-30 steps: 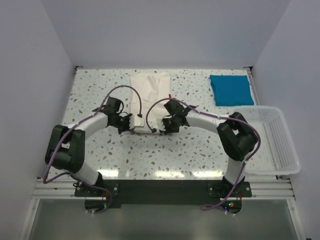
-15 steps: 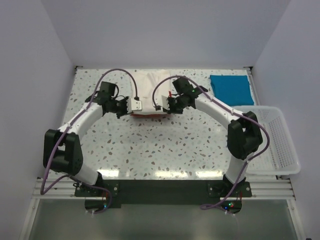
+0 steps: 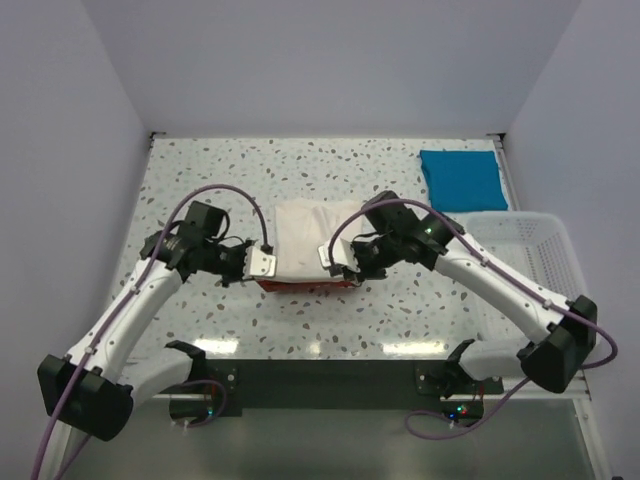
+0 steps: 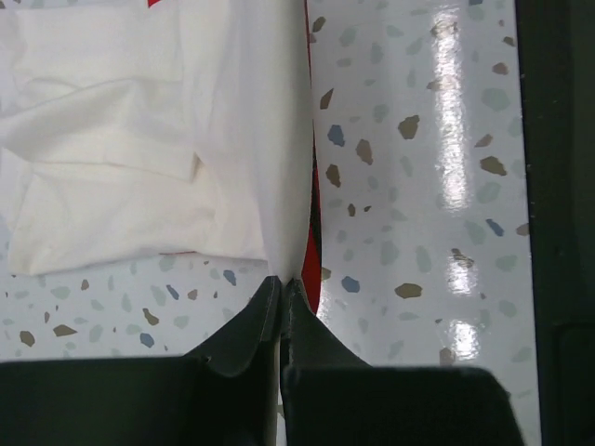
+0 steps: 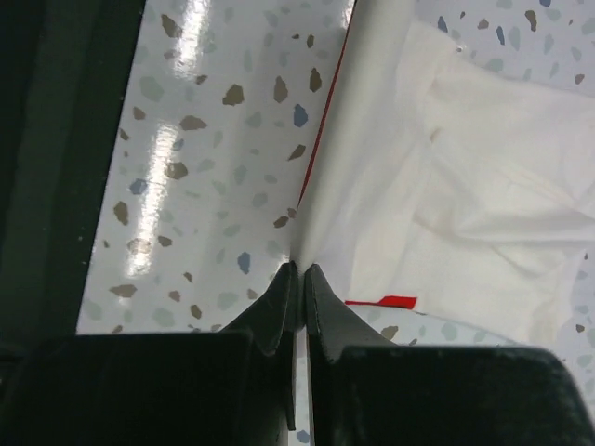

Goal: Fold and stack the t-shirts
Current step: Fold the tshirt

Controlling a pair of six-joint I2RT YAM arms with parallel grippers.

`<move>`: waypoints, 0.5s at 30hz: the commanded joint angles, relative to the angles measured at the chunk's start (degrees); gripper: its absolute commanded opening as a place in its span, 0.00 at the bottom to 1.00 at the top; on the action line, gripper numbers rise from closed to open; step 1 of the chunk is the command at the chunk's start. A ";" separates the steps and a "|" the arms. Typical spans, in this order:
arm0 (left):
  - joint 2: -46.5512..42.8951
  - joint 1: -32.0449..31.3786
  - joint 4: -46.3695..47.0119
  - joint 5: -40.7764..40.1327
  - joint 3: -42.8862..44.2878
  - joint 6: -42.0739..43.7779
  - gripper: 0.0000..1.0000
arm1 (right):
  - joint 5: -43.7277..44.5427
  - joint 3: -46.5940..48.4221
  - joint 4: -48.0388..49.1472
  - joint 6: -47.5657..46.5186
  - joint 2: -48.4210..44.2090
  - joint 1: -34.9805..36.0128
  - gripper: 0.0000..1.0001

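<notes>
Where the speckled table (image 3: 190,170) meets the pale walls (image 3: 330,70) at the far side and both flanks, we see bare surface to the left, to the right and toward the near edge of the middle. The white lattice basket (image 3: 565,290) takes up the table's right edge. Our left gripper (image 3: 262,264) and right gripper (image 3: 332,257) sit at the two near corners of the cream-white shirt (image 3: 305,230). It lies folded at the table's centre, with a red strip showing along its near edge. In each wrist view the fingers are pressed together on a raised fold of that shirt, the left gripper (image 4: 281,282) on one corner and the right gripper (image 5: 299,269) on the other. The teal-blue shirt (image 3: 462,179) lies folded in the far right corner, just beyond the basket and well apart from both grippers. We count two shirts, two grippers and one basket.
</notes>
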 commanded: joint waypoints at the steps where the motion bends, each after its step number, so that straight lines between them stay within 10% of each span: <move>1: -2.89 -0.14 -10.09 2.97 5.12 -0.52 0.00 | -3.81 1.65 -5.81 6.74 -4.81 -0.02 0.00; 15: 19.51 0.22 0.10 -2.31 21.56 1.14 0.00 | -3.64 10.36 -11.00 -8.72 10.48 -12.32 0.00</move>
